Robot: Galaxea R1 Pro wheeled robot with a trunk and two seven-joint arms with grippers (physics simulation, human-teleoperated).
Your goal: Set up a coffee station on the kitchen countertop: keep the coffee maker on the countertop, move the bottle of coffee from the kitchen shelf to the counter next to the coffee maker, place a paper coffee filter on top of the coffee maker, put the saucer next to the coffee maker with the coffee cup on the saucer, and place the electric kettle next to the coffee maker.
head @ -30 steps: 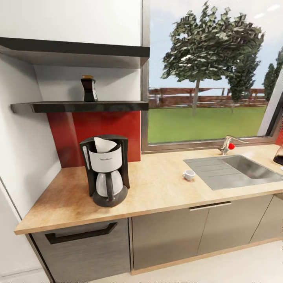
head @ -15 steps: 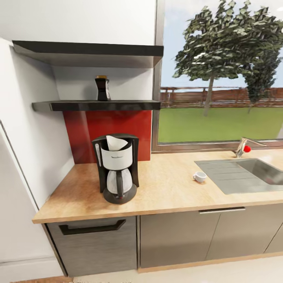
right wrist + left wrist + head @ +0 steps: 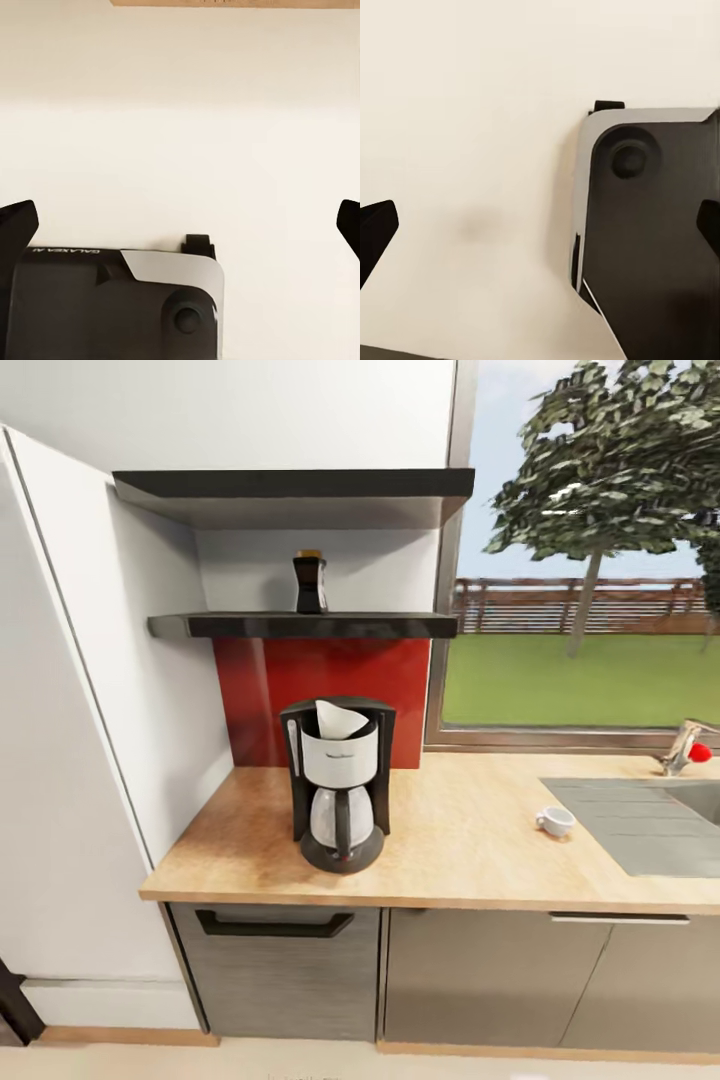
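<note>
The coffee maker (image 3: 338, 788) stands on the kitchen countertop (image 3: 470, 860) near its left end. A white paper coffee filter (image 3: 338, 719) pokes out of its top. On the kitchen shelf (image 3: 300, 625) above stands the bottle of coffee (image 3: 310, 582). The coffee cup (image 3: 555, 820) sits on the counter beside the sink. The saucer and the electric kettle are out of view. My left gripper (image 3: 540, 232) and my right gripper (image 3: 180, 229) both hang open over the cream floor, far from the counter, with nothing between their fingers.
A steel sink (image 3: 650, 825) with a faucet (image 3: 685, 745) lies at the counter's right. A thicker dark board (image 3: 290, 490) hangs above the shelf. A white wall panel (image 3: 70, 740) closes the left side. Grey cabinets with a drawer handle (image 3: 275, 925) run below.
The head view has swung left, so the counter scene sits further right in the picture and more of the left wall shows. Nothing on the counter or shelf has moved.
</note>
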